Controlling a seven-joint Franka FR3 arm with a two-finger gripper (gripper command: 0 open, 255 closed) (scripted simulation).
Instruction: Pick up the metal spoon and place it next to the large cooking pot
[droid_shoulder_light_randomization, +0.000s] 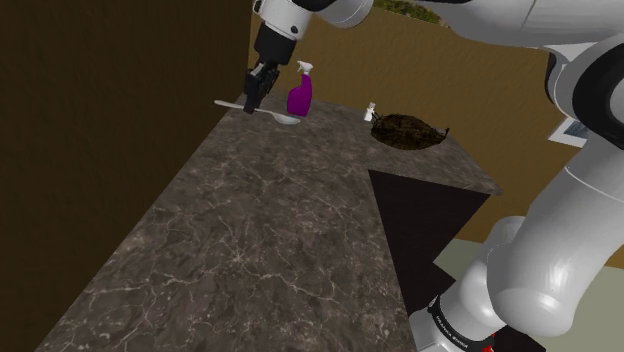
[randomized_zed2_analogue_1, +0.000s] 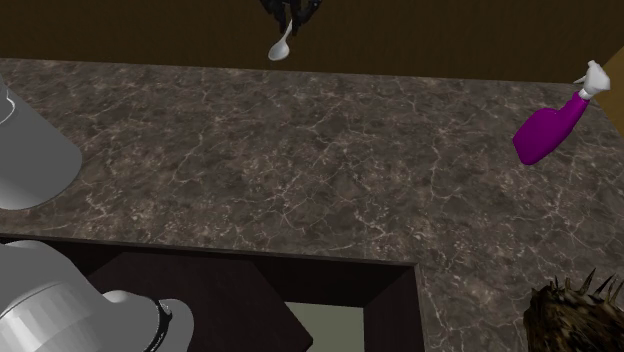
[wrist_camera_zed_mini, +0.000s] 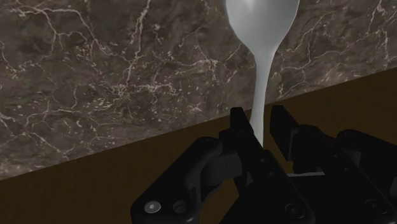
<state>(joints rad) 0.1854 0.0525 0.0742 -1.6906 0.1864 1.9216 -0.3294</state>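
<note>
Clasping the spoon by its thin handle, the pincer has its two black fingers closed narrowly on either side of the stem. The pale, plain-white bowl points away from the fingers over the dark veined tabletop.

In the shoulder view the pincer hangs at the tabletop's far corner, against the brown wall. The spoon lies roughly level across it, bowl toward 3 o'clock. Whether it touches the surface cannot be told there. A purple spray bottle stands just beside the spoon at 3 o'clock. A small white bottle and a bristly brown clump sit farther along the same direction.

In the second exterior view the pincer is at 12 o'clock of the tabletop. The spoon dangles from it, bowl down toward 7 o'clock, seen against the wall. The spray bottle lies well apart at 4 o'clock of the spoon, and the bristly brown clump is farther off at 5 o'clock.
</note>
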